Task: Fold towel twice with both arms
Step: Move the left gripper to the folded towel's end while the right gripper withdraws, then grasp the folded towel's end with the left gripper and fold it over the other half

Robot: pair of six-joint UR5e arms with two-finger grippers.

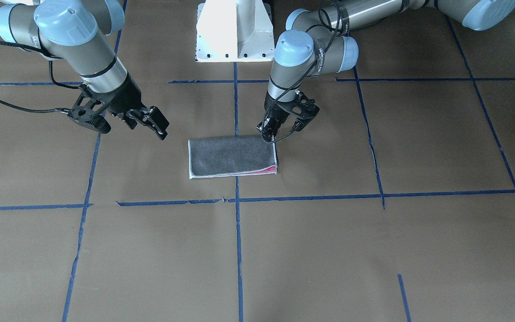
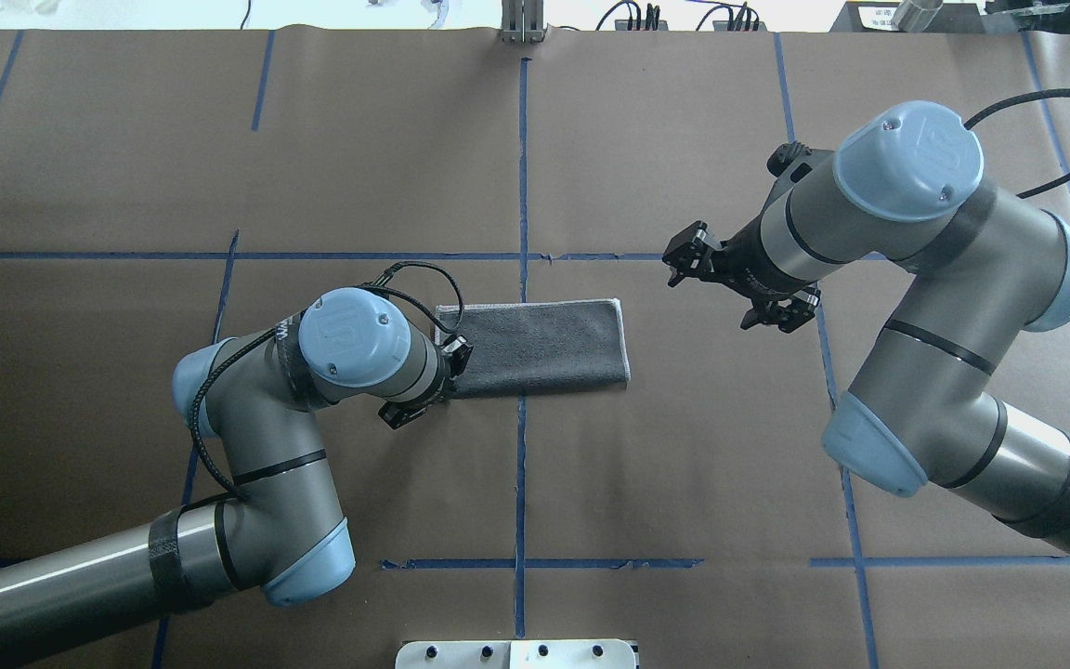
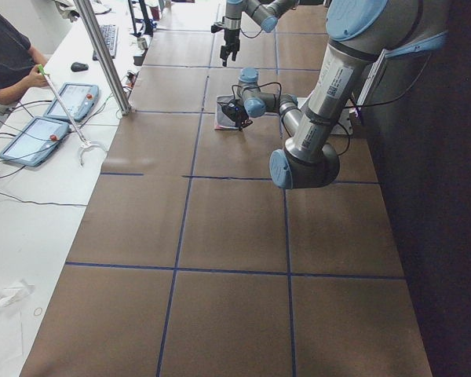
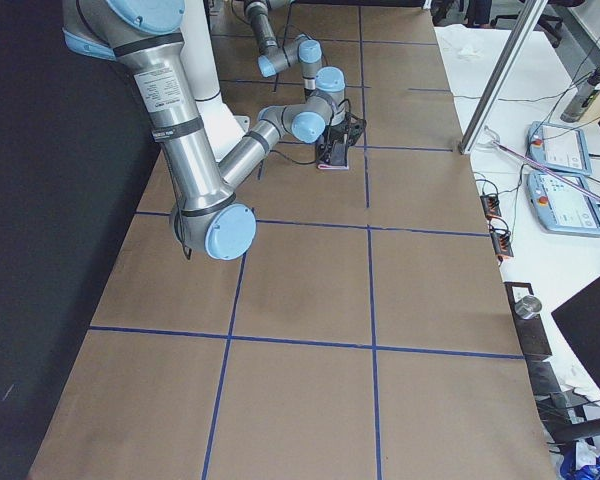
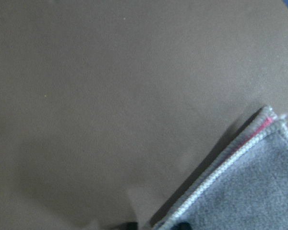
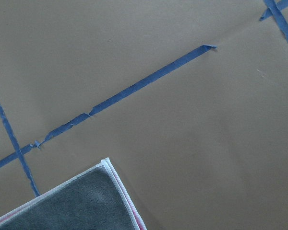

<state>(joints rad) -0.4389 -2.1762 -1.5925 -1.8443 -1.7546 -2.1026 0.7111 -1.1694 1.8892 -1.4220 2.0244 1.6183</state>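
Observation:
The towel lies flat near the table's middle, folded into a rectangle. Its grey face is up and a pink strip shows at one hemmed edge. It also shows in the overhead view. My left gripper is low at the towel's corner on my left end. In the left wrist view the towel has its hem between two dark fingertips that stand apart. My right gripper hangs open and empty above the table, off the towel's other end. The right wrist view shows that end's corner.
Blue tape lines cross the brown paper table cover. The white pedestal base stands at the robot's edge of the table. An operator and tablets are at a side bench beyond the far edge.

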